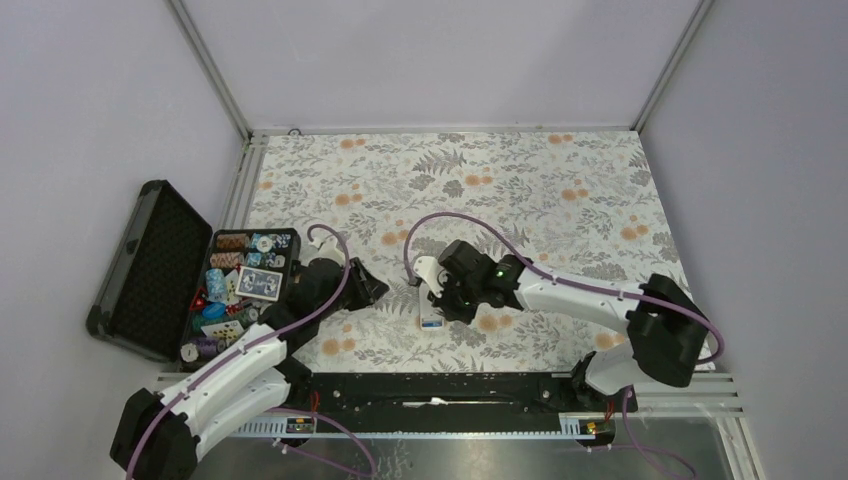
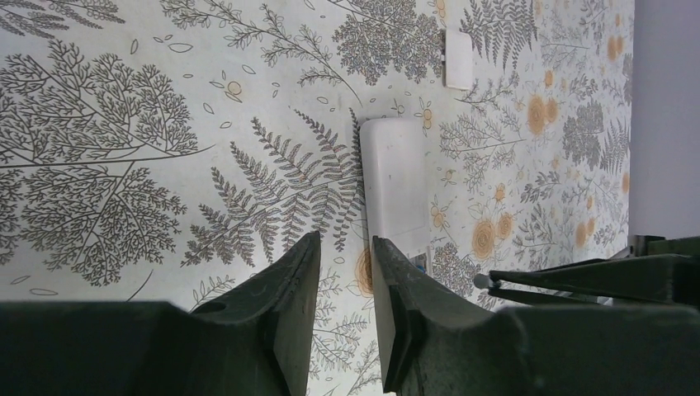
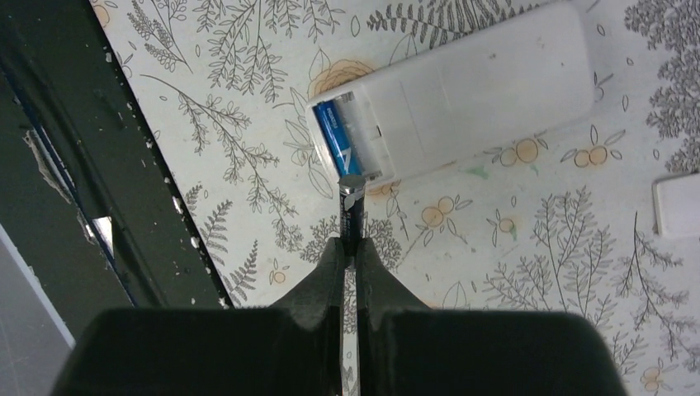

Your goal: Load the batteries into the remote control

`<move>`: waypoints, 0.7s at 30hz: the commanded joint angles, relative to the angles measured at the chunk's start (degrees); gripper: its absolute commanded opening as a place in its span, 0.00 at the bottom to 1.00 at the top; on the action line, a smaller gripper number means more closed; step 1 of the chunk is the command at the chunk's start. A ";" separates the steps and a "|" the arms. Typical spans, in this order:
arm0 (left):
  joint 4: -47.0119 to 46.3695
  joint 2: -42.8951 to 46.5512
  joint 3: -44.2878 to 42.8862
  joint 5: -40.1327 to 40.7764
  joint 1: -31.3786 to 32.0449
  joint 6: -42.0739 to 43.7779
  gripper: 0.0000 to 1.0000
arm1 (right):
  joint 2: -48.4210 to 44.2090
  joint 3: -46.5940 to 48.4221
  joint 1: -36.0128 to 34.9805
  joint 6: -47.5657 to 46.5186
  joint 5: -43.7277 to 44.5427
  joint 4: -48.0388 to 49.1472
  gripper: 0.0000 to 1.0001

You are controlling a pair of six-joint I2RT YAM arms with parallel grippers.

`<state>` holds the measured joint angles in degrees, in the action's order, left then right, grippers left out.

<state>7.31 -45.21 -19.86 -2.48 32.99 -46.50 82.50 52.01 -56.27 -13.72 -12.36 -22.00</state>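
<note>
The white remote control (image 3: 462,91) lies face down on the floral cloth, its battery bay open at the near end; it also shows in the top view (image 1: 431,318) and the left wrist view (image 2: 394,186). One blue battery (image 3: 338,144) lies in the bay. My right gripper (image 3: 350,244) is shut on the second battery (image 3: 350,210), dark with a silvery end, held just off the bay's open end. My left gripper (image 2: 342,256) is open and empty, beside the remote's near end. The bay's white cover (image 2: 459,58) lies apart on the cloth; it also shows in the right wrist view (image 3: 677,205).
An open black case (image 1: 150,265) with poker chips and playing cards (image 1: 240,280) stands at the left edge. The black rail of the table's near edge (image 1: 440,385) runs close below the remote. The right gripper's tips (image 2: 578,279) reach into the left wrist view.
</note>
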 commanded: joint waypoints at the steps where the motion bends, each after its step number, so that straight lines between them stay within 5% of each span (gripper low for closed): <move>1: 0.23 2.85 1.24 3.00 -0.38 0.09 0.33 | 3.89 5.10 -0.89 -4.26 -1.99 -0.12 0.00; 21: 1.67 6.99 2.36 5.40 -0.56 1.07 0.35 | 15.66 12.49 -3.21 -7.18 0.71 -6.48 0.00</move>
<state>10.81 -38.61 -17.58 1.67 32.77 -46.30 97.14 61.80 -58.57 -19.73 -12.69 -26.52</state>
